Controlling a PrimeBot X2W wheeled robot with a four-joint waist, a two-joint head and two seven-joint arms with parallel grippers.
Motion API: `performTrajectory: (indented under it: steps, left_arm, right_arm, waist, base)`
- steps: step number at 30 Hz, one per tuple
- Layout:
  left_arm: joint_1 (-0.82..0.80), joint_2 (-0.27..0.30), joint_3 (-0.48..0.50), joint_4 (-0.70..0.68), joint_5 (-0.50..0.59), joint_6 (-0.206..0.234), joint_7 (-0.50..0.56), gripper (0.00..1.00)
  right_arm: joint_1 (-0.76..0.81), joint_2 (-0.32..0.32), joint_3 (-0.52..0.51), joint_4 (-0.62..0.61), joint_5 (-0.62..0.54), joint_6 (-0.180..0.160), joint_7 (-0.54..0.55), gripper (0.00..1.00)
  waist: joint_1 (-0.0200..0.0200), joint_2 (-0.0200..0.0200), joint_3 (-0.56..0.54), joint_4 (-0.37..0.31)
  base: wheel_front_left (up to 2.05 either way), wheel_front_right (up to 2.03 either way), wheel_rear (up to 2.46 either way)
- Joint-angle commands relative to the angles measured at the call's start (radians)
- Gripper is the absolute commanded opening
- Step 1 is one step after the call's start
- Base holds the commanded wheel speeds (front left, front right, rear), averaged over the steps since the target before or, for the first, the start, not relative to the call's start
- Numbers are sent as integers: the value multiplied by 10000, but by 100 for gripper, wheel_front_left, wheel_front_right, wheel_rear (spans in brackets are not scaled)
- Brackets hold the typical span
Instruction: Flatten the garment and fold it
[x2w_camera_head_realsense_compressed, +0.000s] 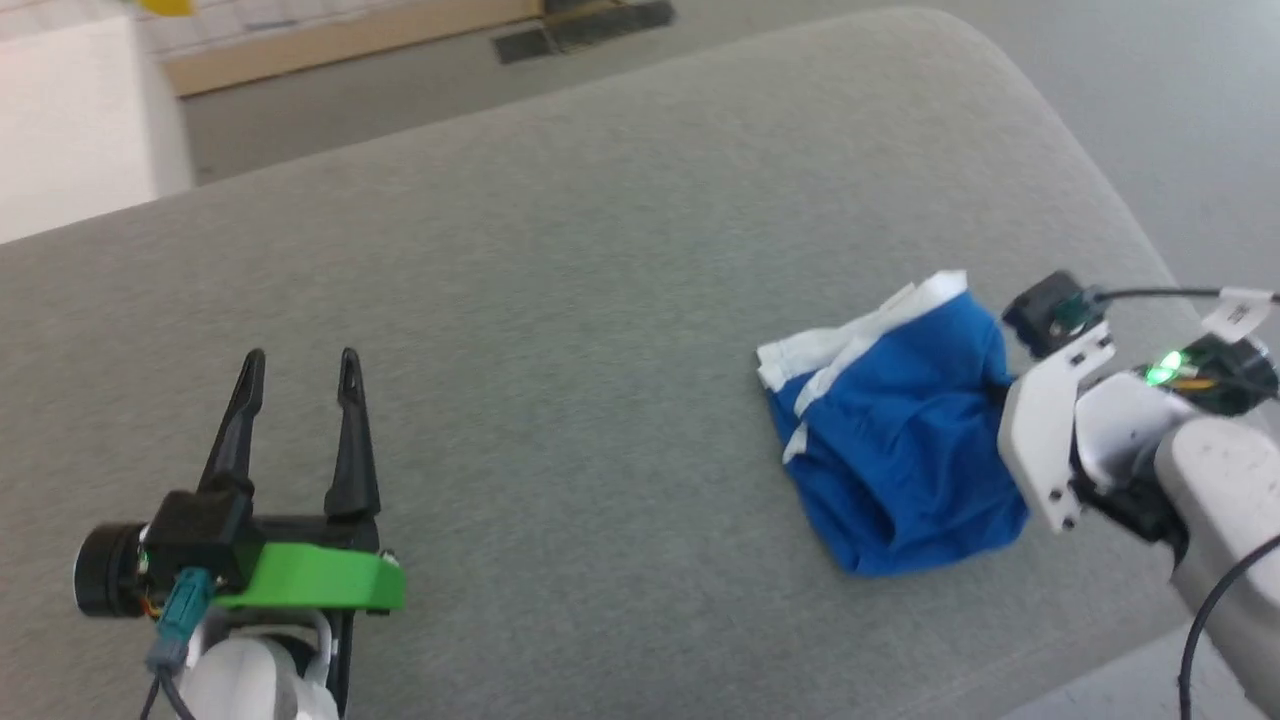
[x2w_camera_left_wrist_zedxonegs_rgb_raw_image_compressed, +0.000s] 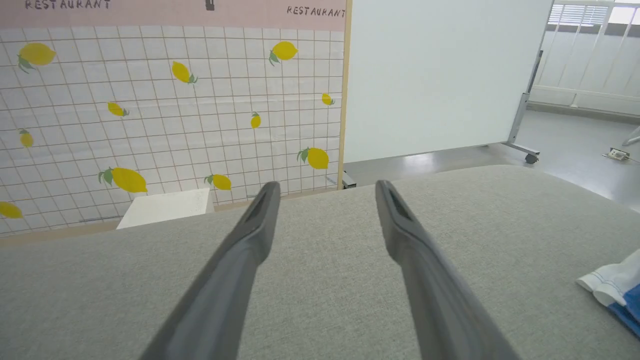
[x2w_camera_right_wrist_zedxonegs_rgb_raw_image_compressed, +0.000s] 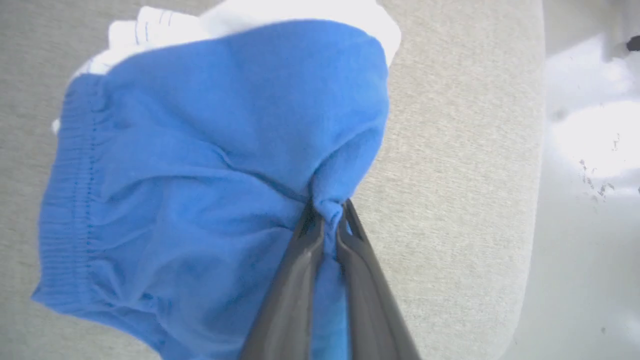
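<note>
**Operator:** Where is the garment?

**Inspector:** In your head view the garment (x2w_camera_head_realsense_compressed: 900, 430) lies crumpled on the grey cushion (x2w_camera_head_realsense_compressed: 600, 250), at 3 o'clock from centre and near the cushion's right edge. White trim shows along its 11 o'clock side. The rest is bunched blue cloth, not flat.

**Operator:** And my right gripper?

**Inspector:** Your right gripper (x2w_camera_right_wrist_zedxonegs_rgb_raw_image_compressed: 327, 210) is clenched on a pinch of blue fabric. In your right wrist view the two fingers stand almost together with a fold squeezed between them. The gathered waistband runs down the 9 o'clock side of that view, and the white trim sits at 12 o'clock.

**Operator:** The left?

**Inspector:** Your left gripper (x2w_camera_head_realsense_compressed: 301, 355) sits at 8 o'clock in the head view, well apart from the garment. Its fingers are spread with nothing between them, tips pointing to 12 o'clock. In your left wrist view a corner of the garment shows at 4 o'clock, and the fingers are over bare cushion.
</note>
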Motion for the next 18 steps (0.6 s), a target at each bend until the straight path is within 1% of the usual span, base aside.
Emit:
performTrajectory:
  steps: [1, 4, 7, 12, 18]
  left_arm:
    - [-206, 120, -49, -79, 169, -24, 67, 100]
    - [-444, 269, -131, -289, 274, -65, 281, 100]
    - [-596, 425, -186, -499, 365, -104, 505, 100]
    - [-711, 609, -214, -924, 477, -78, 846, 100]
    - [-676, 776, -137, -1228, 432, -66, 1042, 100]
  right_arm:
    - [-386, -59, 25, 229, 84, -19, -189, 0]
    - [-1017, -233, -162, 964, 137, -19, -692, 0]
    - [-1439, -339, -401, 1702, 60, -19, -1099, 0]
    - [-2003, -761, -942, 2893, -159, -19, -1718, 0]
    - [-2531, -1057, -1818, 3914, -517, -19, -2493, 0]
  waist:
    - [-1, -1, 1027, -1126]
    - [-1, -1, 1427, -1110]
    - [-1, -1, 1754, -932]
    - [-1, -1, 2274, -390]
    - [-1, -1, 2644, 175]
  base:
    - [0, 0, 0]
    - [0, 0, 0]
    - [0, 0, 0]
    - [0, 0, 0]
    - [0, 0, 0]
